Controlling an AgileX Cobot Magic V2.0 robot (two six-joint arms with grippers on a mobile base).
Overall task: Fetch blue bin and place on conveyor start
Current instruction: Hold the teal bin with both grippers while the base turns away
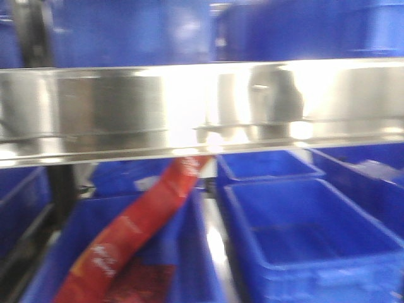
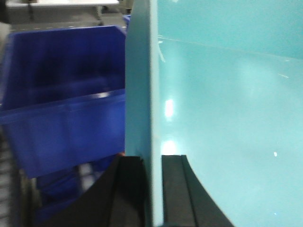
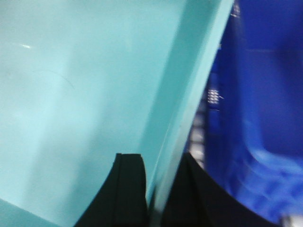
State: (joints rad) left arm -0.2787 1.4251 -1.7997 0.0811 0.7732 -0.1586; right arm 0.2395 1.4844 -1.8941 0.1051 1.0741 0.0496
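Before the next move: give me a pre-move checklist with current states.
1. Grip of left gripper on blue bin wall: ok, a finger on each side.
2. Grip of right gripper on the bin wall: ok, same straddle.
3. Clearance to dark blue bins: cannot tell; they sit close beside both wrists.
4. Sight of conveyor start: not ok, no camera shows it.
5. Front camera usable: not ok, blurred, with the steel shelf rail across it.

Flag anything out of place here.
A long red wrapper sticks up slanted from the lower-left dark blue bin, its top reaching the steel shelf rail. The left pincer and right pincer clamp the pale cyan bin normally.
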